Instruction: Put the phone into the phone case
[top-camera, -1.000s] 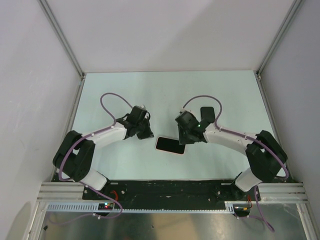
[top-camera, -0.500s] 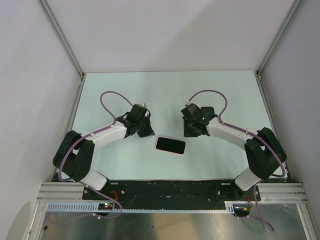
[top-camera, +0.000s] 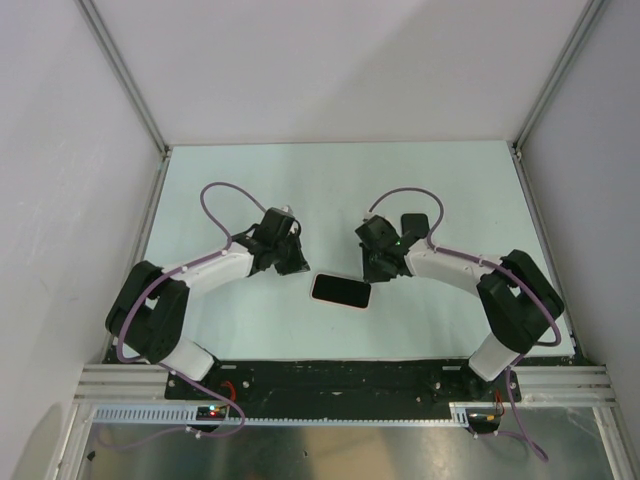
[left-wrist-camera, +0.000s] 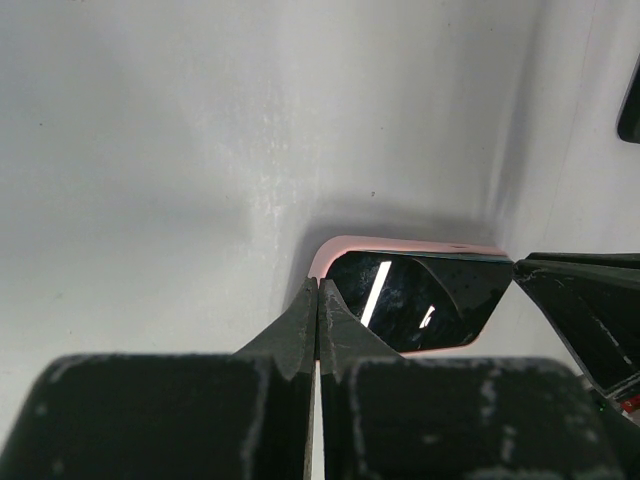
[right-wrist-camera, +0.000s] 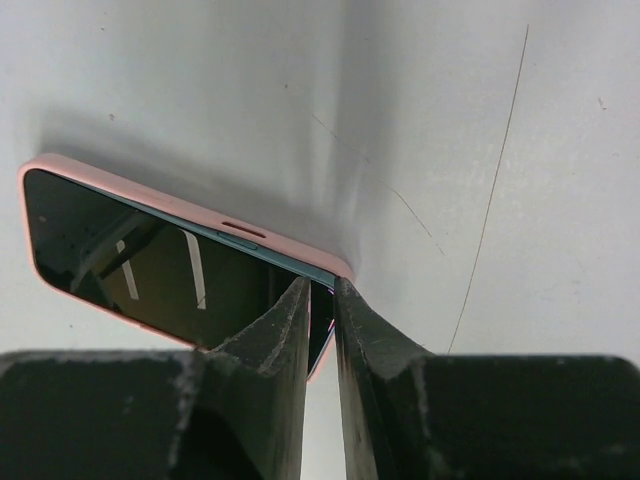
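The phone (top-camera: 341, 290), a black glossy slab, lies face up inside the salmon-pink phone case (top-camera: 338, 304) on the table between the arms. My left gripper (top-camera: 292, 264) is shut and empty, with its tips (left-wrist-camera: 318, 288) at the left end of the case (left-wrist-camera: 400, 243), beside the phone (left-wrist-camera: 430, 300). My right gripper (top-camera: 376, 268) is shut to a thin slit, and its tips (right-wrist-camera: 322, 288) are over the phone's (right-wrist-camera: 150, 270) right corner. There the phone's bluish edge shows above the pink rim (right-wrist-camera: 130, 192).
A second black slab (top-camera: 412, 225) lies behind the right gripper and shows at the left wrist view's right edge (left-wrist-camera: 630, 100). The right fingers (left-wrist-camera: 575, 300) show in the left wrist view beside the phone. White walls with metal frame posts enclose the table.
The right gripper pulled back from the phone toward the black slab, then came down again onto the phone's right end. The left gripper and the phone have stayed put.
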